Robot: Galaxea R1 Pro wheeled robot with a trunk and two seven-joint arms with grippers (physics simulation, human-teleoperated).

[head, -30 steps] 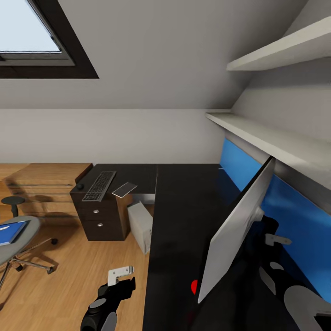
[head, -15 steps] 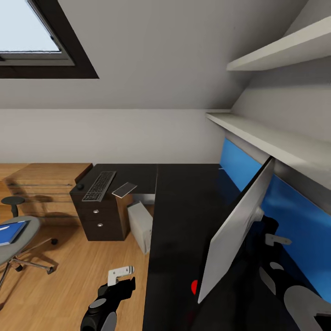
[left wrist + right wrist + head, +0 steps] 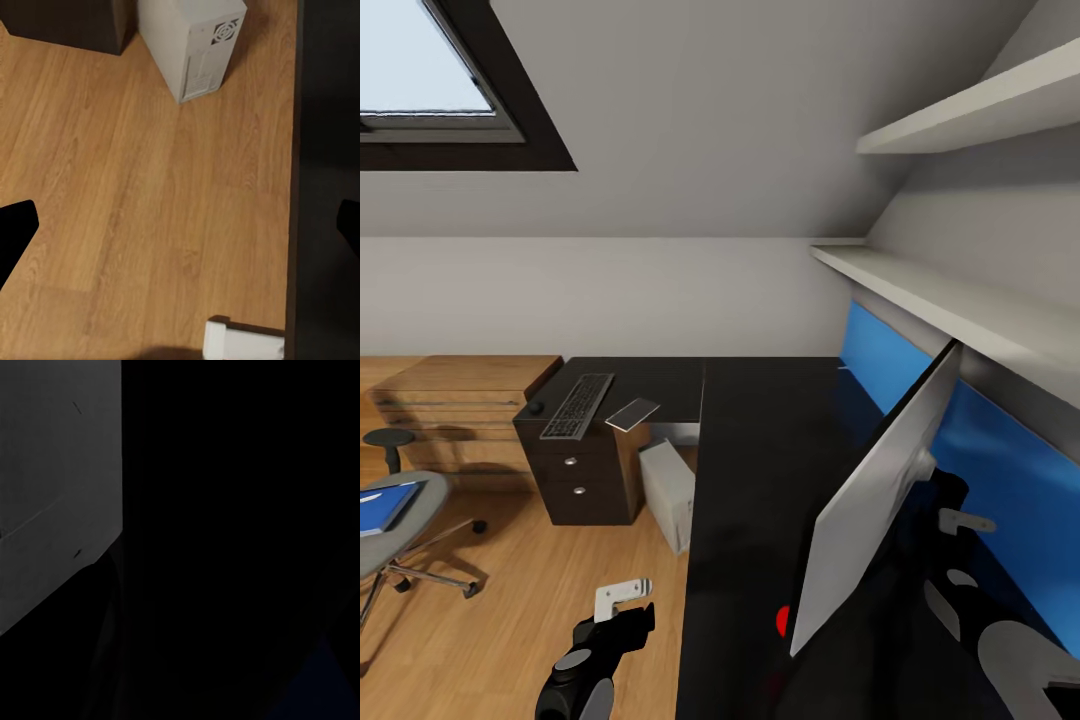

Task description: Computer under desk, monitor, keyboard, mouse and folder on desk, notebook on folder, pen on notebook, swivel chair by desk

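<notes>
The monitor (image 3: 875,500) stands tilted on the black desk (image 3: 760,470), its pale grey back towards me. My right gripper (image 3: 952,505) is behind it, fingers hidden; the right wrist view is dark beside a grey panel (image 3: 52,472). At the desk's far left end lie the keyboard (image 3: 576,404), mouse (image 3: 535,407) and notebook (image 3: 632,413). I cannot make out the pen. The computer (image 3: 667,492) (image 3: 191,41) stands on the floor under the desk. The folder (image 3: 385,503) lies on the swivel chair (image 3: 400,540). My left gripper (image 3: 615,612) (image 3: 180,232) hangs open over the floor.
A dark drawer cabinet (image 3: 575,475) stands under the desk's left end, with low light-wood cabinets (image 3: 455,400) beyond it. A small dark armrest (image 3: 388,440) is on the chair. White shelves (image 3: 950,290) run above the blue back panel (image 3: 1000,460). Wood floor (image 3: 530,600) lies between chair and desk.
The whole picture has shifted a few pixels, so the camera moved slightly. No object or gripper has visibly moved.
</notes>
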